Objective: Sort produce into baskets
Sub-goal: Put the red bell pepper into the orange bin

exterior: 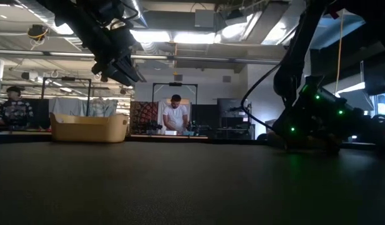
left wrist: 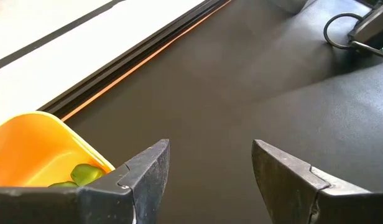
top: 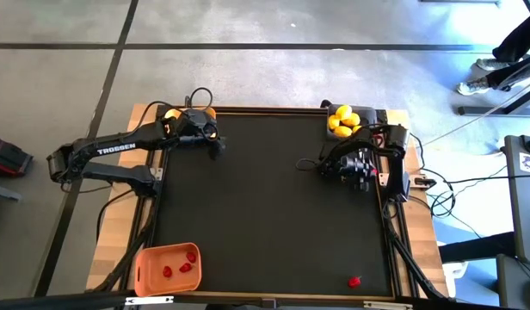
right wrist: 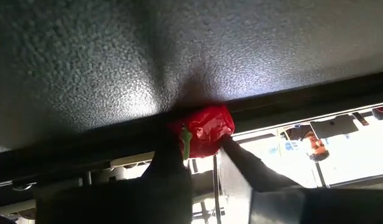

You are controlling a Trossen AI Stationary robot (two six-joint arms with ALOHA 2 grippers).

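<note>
Black worktop, sorting nearly finished: one piece in my grip, one loose.

From above, the orange basket holds red pieces, the grey basket holds lemons, and a stray red piece lies alone near the worktop's edge, well apart from the orange basket. At table height I see nothing on the mat between my arms; a person stands in the room beyond. My left tool is spread wide and empty, just beside the yellow basket with green pieces in it. My right tool appears pinched on a red pepper, which I judge is bound for the orange basket across the worktop.
</note>
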